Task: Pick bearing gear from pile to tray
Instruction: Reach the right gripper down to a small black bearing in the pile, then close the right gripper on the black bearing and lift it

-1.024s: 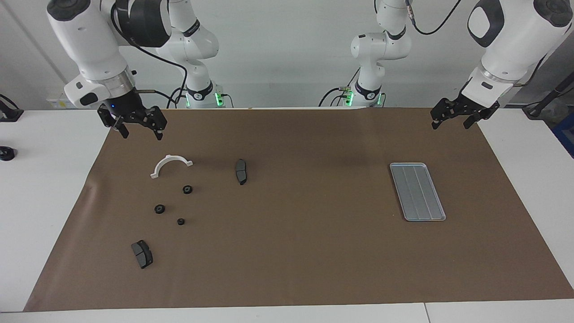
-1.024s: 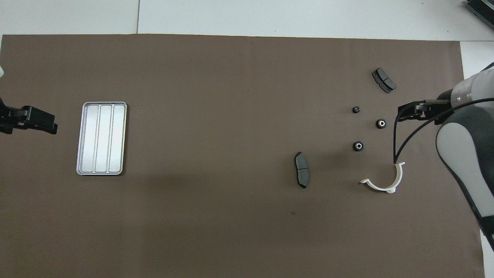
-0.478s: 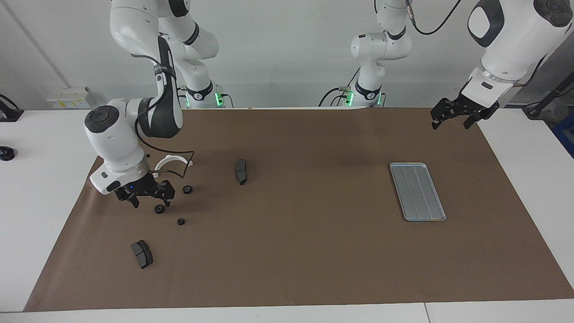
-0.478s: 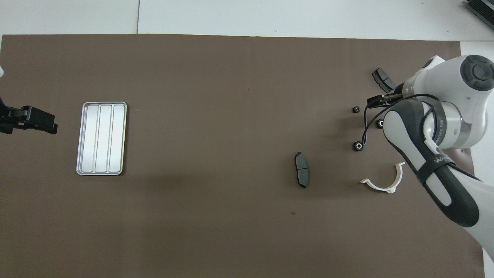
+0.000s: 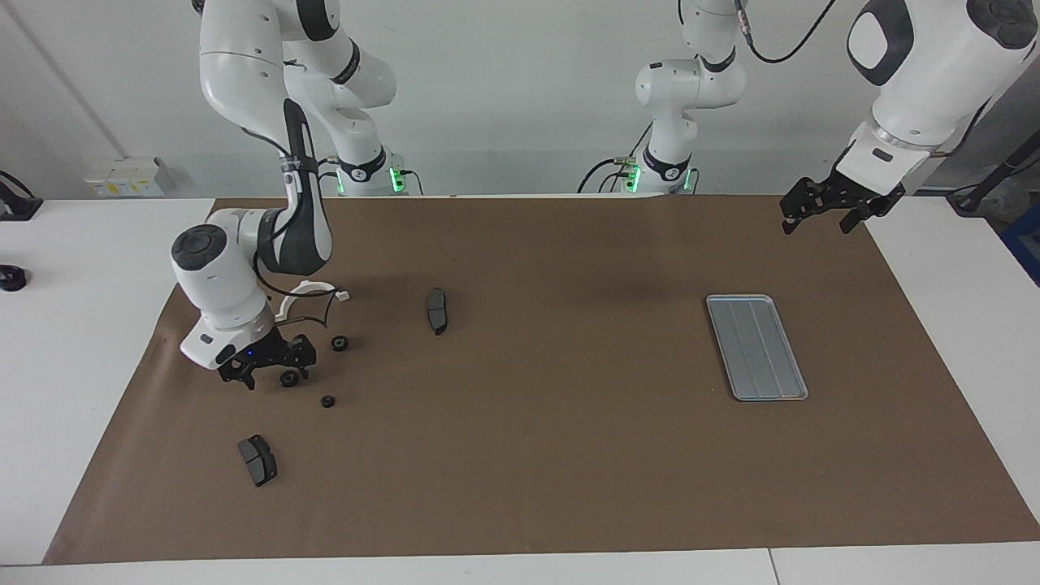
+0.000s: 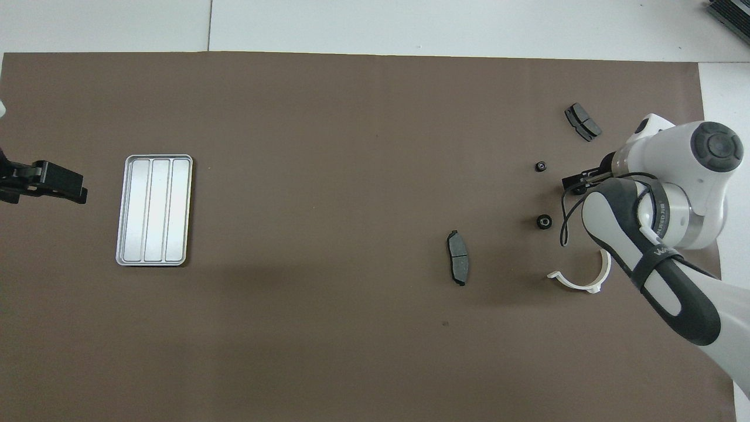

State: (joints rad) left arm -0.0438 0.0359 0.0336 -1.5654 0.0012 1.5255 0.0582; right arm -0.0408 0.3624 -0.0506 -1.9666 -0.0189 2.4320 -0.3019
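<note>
- The right gripper [image 5: 266, 375] has dropped from high above the table near the gears a second ago to bench level in the pile, and in the last half second it has edged toward one gear [image 5: 288, 379].
- Its fingers stand apart, and that gear lies beside or between them; I cannot tell whether they touch it.
- This reads as the reach nearly done and the grasp not yet made; nothing has been lifted.
- Two more gears lie close by: one [image 5: 340, 344] nearer the robots, one [image 5: 327, 401] farther.
- The two brake pads [image 5: 257, 460] and the bracket have not moved.
- The tray [image 5: 756, 347] sits well apart, toward the left arm's end, with nothing in it.
- The left gripper [image 5: 827, 209] waits in the air near that end; its fingers look apart.
- From overhead, the right gripper's fingers cover most of the target gear, but this view too shows the approach.
- The bracket is partly hidden by a cable and the arm.
</note>
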